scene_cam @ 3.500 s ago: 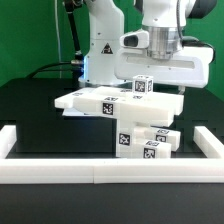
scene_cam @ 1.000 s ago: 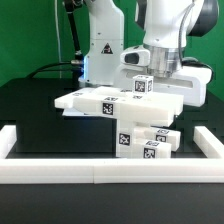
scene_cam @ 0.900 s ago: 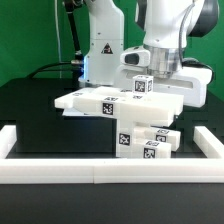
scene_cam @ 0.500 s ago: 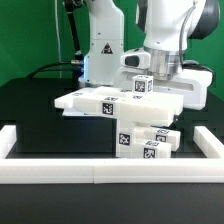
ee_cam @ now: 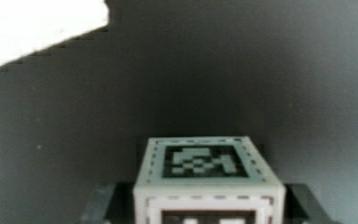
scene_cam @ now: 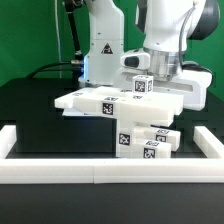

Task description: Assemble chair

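The chair's flat white slab [scene_cam: 95, 100] lies on a stack of tagged leg blocks [scene_cam: 127, 140] in the middle of the black table. A small tagged cube [scene_cam: 142, 86] stands on the slab's far right part. My gripper [scene_cam: 147, 78] reaches down behind the slab, over another tagged block. In the wrist view that block [ee_cam: 206, 160] fills the space between my two dark fingers [ee_cam: 115, 200], which lie at its sides. The gripper [ee_cam: 206, 208] is closing on that block. The cube still rests on the slab.
More tagged blocks [scene_cam: 158, 148] lie at the exterior view's right under the slab. Long white border rails run along the front [scene_cam: 100, 176] and both sides [scene_cam: 8, 140]. The robot's base [scene_cam: 100, 50] stands behind the parts. A white piece [ee_cam: 30, 30] shows beyond the gripped block in the wrist view.
Since 3.5 s ago the hand has come down behind the slab. Over the last second it has come down a little further and started to close on a tagged block.
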`<state>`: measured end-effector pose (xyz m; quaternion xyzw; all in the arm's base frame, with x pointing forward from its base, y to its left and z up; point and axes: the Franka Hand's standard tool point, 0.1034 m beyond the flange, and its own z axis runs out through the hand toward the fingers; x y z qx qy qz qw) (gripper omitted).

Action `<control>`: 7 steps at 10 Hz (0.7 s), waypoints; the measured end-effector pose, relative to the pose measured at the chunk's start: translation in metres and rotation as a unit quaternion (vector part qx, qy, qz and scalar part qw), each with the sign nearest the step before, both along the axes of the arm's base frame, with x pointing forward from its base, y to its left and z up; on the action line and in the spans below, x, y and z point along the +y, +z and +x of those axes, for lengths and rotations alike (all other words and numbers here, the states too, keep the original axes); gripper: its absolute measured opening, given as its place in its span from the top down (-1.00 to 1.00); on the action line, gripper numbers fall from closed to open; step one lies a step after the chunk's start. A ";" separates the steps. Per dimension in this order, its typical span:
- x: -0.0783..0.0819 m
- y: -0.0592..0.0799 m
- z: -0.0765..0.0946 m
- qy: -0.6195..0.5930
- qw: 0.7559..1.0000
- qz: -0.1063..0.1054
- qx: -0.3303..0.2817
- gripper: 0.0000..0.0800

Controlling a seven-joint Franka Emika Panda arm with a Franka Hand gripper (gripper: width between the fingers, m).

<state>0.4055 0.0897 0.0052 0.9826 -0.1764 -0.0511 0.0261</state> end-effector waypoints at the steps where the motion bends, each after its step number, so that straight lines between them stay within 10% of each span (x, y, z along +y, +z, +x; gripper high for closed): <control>1: 0.000 0.000 0.000 0.000 1.000 0.000 0.000 0.33; 7: -0.003 0.016 0.005 0.003 1.000 0.009 -0.002 0.33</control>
